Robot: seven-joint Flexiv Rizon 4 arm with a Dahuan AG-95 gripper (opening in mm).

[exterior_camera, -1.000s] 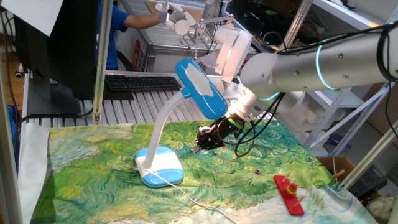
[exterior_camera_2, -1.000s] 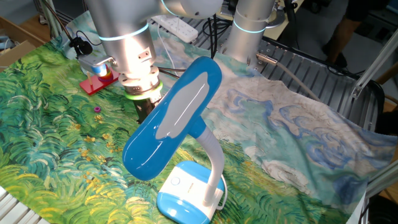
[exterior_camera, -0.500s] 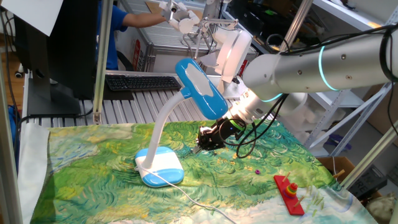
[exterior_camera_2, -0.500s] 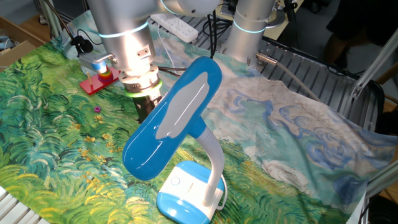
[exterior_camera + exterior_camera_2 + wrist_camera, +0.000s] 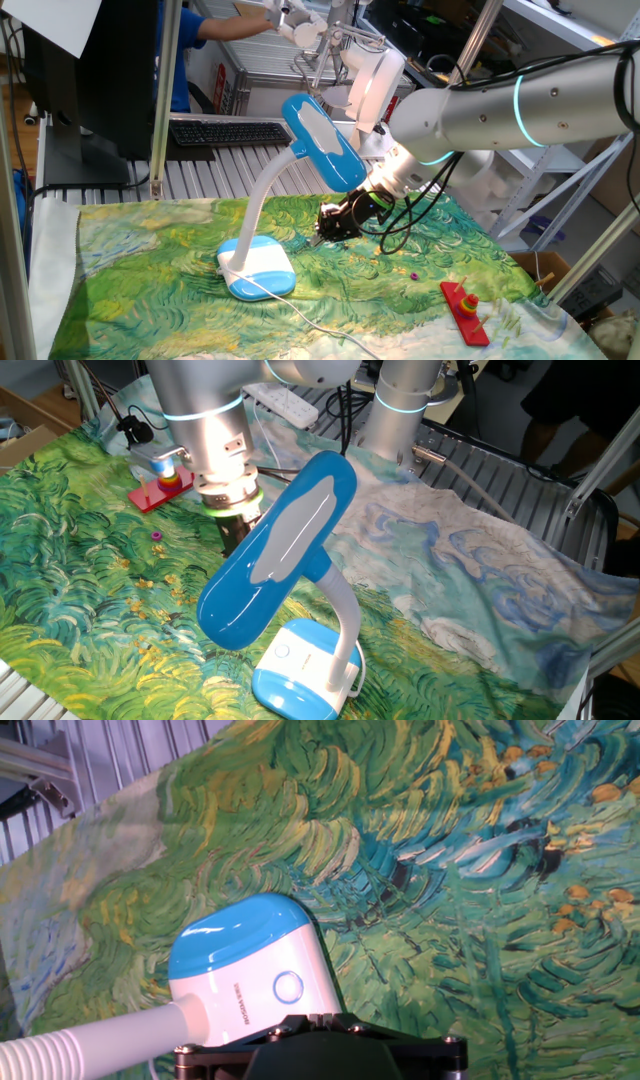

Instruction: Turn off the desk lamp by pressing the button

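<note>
The desk lamp stands on the painted cloth, with its blue-and-white base (image 5: 258,267) at the front left and its blue head (image 5: 322,140) raised on the white gooseneck. It also shows in the other fixed view (image 5: 300,675). The button (image 5: 288,987) is a small ring on the base's white top; it also shows in the other fixed view (image 5: 283,653). My gripper (image 5: 322,228) hangs above the cloth, right of the base and apart from it. In the hand view the fingertips (image 5: 316,1017) sit together, just below the button in the picture. The lamp head hides most of the gripper in the other fixed view.
A red stacking toy (image 5: 464,305) lies at the cloth's right front, and shows in the other fixed view (image 5: 160,485). A small purple bead (image 5: 409,275) lies near it. The lamp's white cable (image 5: 310,322) runs forward from the base. A keyboard (image 5: 230,131) lies behind the cloth.
The arm and the lamp have hardly moved. Only the person in the background has shifted.
</note>
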